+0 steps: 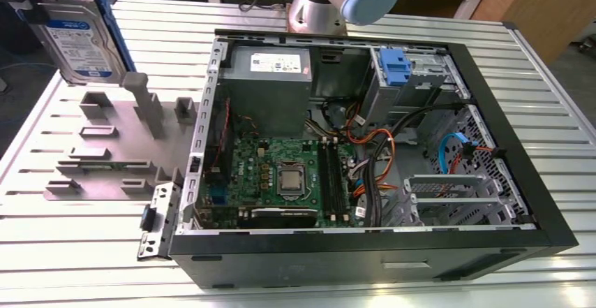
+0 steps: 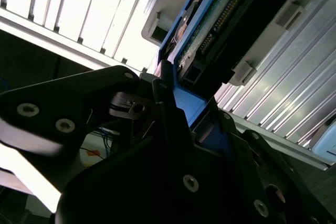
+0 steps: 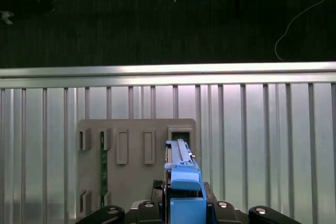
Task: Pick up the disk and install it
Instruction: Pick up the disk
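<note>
The disk (image 1: 82, 39), a silver hard drive with a white-and-blue label and a blue carrier frame, hangs upright at the exterior view's far left. It is above the far end of a grey fixture plate (image 1: 102, 151). My gripper (image 1: 33, 4) is shut on its upper edge. In the first wrist view the disk (image 3: 182, 179) shows edge-on between my black fingers (image 3: 110, 214), over an empty slot (image 3: 181, 135) in the plate. The second wrist view shows the disk's (image 2: 220, 19) circuit side and blue frame running away from my gripper (image 2: 178, 111).
An open computer case (image 1: 373, 245) lies on the slatted metal table (image 1: 549, 98). Inside are a grey power supply (image 1: 270, 77), a motherboard (image 1: 279, 175), cables and a drive cage with a blue latch (image 1: 396, 67). A green card (image 3: 103, 166) stands in the fixture plate. The arm's base (image 1: 326, 1) stands behind the case.
</note>
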Controlling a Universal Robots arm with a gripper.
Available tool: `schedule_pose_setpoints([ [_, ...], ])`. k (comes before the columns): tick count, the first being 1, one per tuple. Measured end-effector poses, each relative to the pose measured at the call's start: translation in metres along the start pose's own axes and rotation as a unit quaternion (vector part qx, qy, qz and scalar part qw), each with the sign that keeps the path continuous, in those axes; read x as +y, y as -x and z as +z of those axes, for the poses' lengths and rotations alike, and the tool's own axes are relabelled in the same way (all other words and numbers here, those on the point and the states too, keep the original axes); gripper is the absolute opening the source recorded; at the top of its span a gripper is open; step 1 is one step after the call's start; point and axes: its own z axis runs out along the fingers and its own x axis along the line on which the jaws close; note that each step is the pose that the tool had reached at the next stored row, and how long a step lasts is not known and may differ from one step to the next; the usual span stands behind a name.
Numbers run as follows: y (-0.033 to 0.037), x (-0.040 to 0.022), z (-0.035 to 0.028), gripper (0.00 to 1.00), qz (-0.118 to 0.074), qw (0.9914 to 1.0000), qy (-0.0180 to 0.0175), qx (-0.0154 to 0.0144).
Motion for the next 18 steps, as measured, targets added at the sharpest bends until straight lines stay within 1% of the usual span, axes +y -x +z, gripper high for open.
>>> schedule_pose_setpoints([
  [4,0.0000,0.0000,-0.0012,0.36,0.000,1.00000,0.0000,0.0000],
  [18,-0.0002,0.0001,-0.0087,0.36,0.000,1.00000,0.0001,0.0004],
])
